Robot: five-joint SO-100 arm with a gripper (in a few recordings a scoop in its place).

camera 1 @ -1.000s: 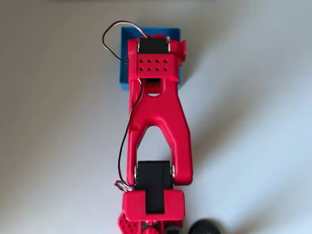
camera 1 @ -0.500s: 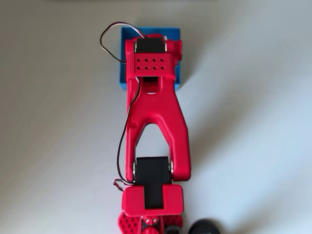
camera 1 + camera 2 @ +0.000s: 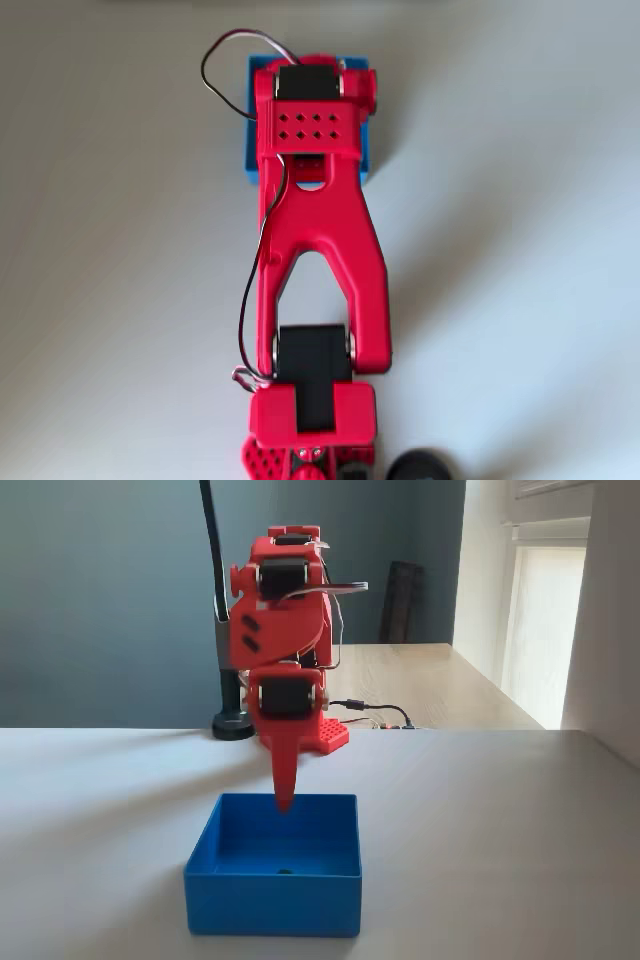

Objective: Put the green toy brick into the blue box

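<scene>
Arm: I see the red arm (image 3: 318, 230) stretched up the middle of the overhead view, its far end covering most of the blue box (image 3: 249, 150).
Gripper: in the fixed view the gripper (image 3: 284, 798) points mostly down, its tip level with the box's back rim and above the box's interior.
Claw state: I see the fingers as one narrow red wedge with no gap between them, so I read the claw as closed; nothing shows between the tips.
Blue box: it sits on the white table (image 3: 500, 860), near the front edge of the fixed view (image 3: 272, 905).
Green toy brick: I cannot locate it; a small dark speck (image 3: 284, 871) lies on the box floor, too small to identify.
</scene>
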